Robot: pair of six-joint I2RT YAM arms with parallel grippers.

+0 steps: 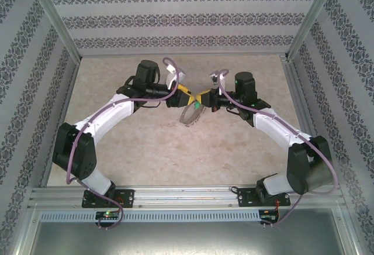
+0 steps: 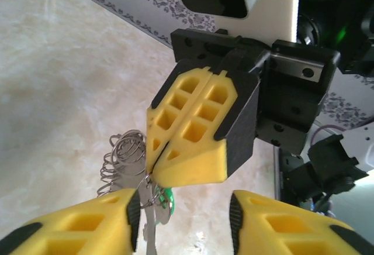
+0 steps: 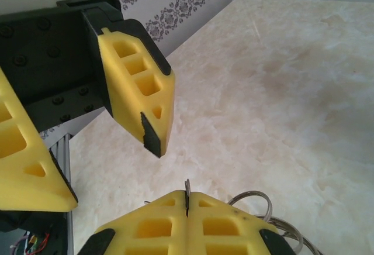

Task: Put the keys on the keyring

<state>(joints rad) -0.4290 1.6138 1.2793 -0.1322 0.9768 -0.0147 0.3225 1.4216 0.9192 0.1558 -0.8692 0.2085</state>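
My right gripper (image 1: 205, 99) is shut on the thin wire of the keyring (image 1: 188, 117), which hangs below it above the table's middle. In the left wrist view its closed yellow fingers (image 2: 193, 132) pinch the wire, with coiled grey ring bits (image 2: 125, 152) to the left. The key's green head (image 2: 166, 199) and silvery blade dangle from the wire just under that pinch. My left gripper (image 2: 184, 223) is open, and the key hangs beside its left finger's pad (image 2: 133, 214). In the right wrist view the wire pokes up between my right gripper's (image 3: 187, 208) shut fingers.
Patterned walls and metal posts (image 1: 55, 27) fence the beige marble table (image 1: 158, 155) on three sides. Both arms arch inward from the near rail (image 1: 187, 195) and meet nose to nose over the table's centre. One left finger (image 3: 140, 97) hovers close above the right gripper.
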